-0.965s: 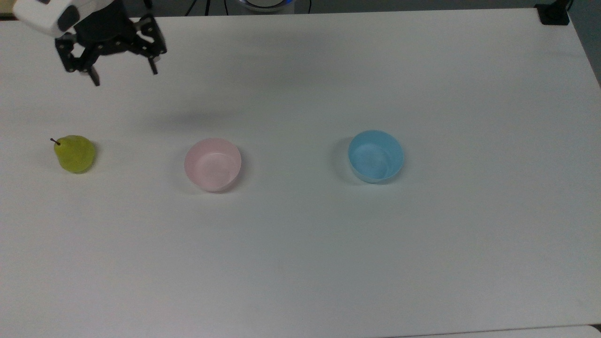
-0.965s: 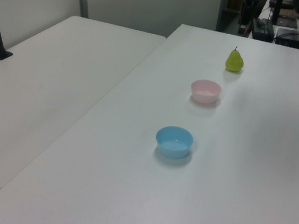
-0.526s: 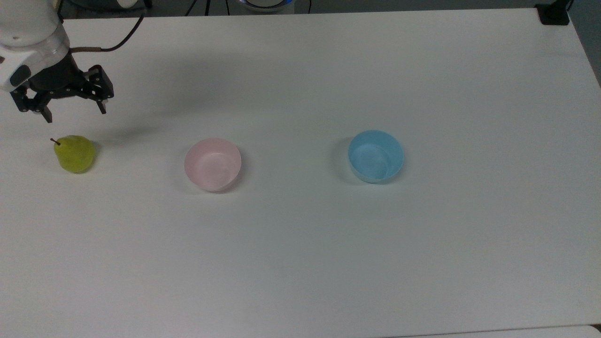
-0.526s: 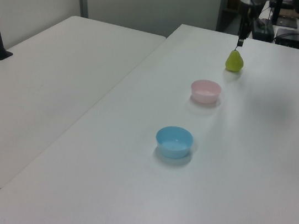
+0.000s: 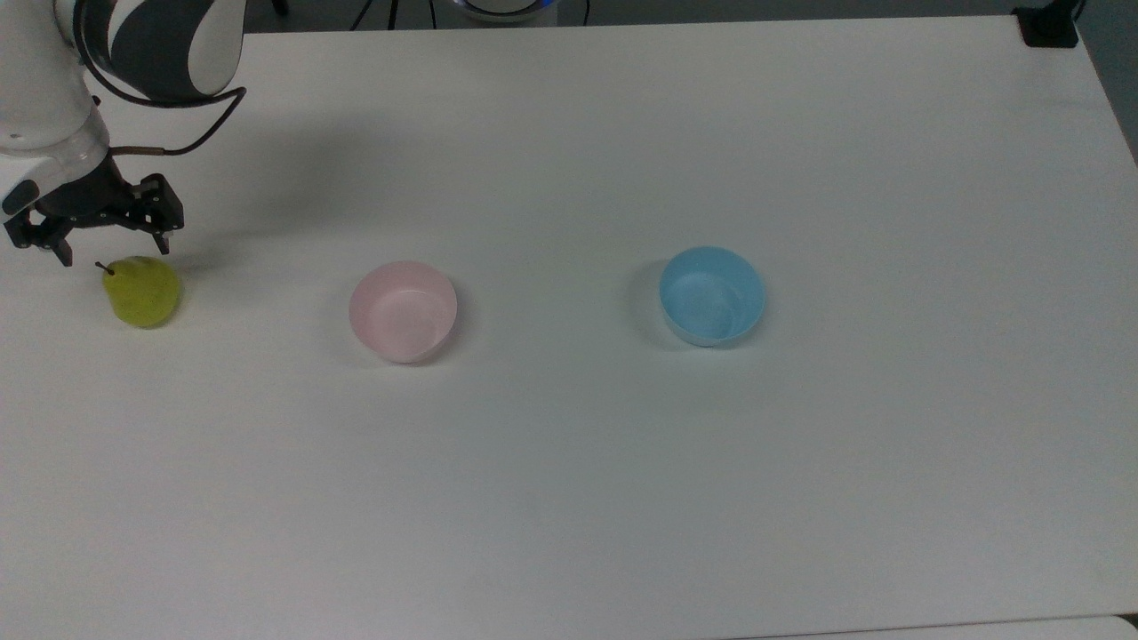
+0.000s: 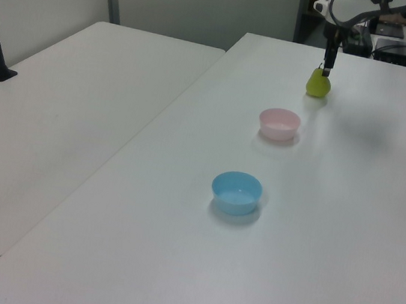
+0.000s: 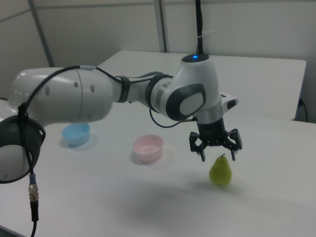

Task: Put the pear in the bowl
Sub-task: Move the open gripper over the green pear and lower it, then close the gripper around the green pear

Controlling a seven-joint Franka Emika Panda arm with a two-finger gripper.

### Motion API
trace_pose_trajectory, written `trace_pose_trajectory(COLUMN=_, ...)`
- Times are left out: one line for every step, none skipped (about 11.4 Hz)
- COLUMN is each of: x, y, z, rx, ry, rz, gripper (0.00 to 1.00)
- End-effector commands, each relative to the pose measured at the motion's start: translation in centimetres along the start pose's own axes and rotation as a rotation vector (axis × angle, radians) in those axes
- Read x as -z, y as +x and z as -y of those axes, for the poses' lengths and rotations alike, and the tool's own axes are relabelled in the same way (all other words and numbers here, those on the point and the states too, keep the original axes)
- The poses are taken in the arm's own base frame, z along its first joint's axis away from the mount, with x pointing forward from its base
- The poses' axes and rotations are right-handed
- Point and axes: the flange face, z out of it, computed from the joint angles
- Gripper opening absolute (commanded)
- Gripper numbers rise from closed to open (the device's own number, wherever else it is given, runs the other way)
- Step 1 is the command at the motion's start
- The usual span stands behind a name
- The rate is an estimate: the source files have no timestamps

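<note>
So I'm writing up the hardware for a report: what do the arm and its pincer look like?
The arm has bulky glossy white links with dark grey joint panels and a small blue light on top of the wrist. A thin black cable runs along it. The pincer is black, a skeletal linkage ending in two slim fingers.

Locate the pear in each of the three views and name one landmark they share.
Top view: the pear stands on the table at the far left edge.
Left view: far end, upper right.
Right view: lower right, just under the open gripper.
Shared landmark: the pink bowl, the pear's nearest neighbour.
</note>
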Motion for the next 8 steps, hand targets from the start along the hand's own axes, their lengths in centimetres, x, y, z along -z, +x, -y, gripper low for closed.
trace_pose_trajectory(x=-1.4, y=0.4, z=-0.7, rx=0.019, ry=-0.029, rz=-0.01, gripper=0.97)
trace_pose_trajectory(x=-1.7, y=0.5, z=-0.5, rx=0.017, ry=-0.027, rz=-0.01, gripper=0.89)
trace_pose_trajectory(x=-1.9, y=0.5, z=-0.5, rx=0.015, ry=-0.026, rz=-0.011, gripper=0.79)
trace_pose_trajectory(x=-2.1, y=0.5, z=-0.5, rx=0.012, ry=-0.022, rz=-0.01, gripper=0.68)
trace_pose_trajectory(x=-2.3, y=0.5, z=-0.5, rx=0.012, ry=-0.02, rz=-0.008, gripper=0.63)
trace_pose_trajectory(x=-3.0, y=0.5, z=-0.4, rx=0.012, ry=-0.015, rz=-0.002, gripper=0.59)
trace_pose_trajectory(x=-3.5, y=0.6, z=-0.2, rx=0.015, ry=-0.009, rz=0.003, gripper=0.52)
trace_pose_trajectory(x=-3.5, y=0.8, z=-0.2, rx=0.02, ry=-0.018, rz=-0.008, gripper=0.41)
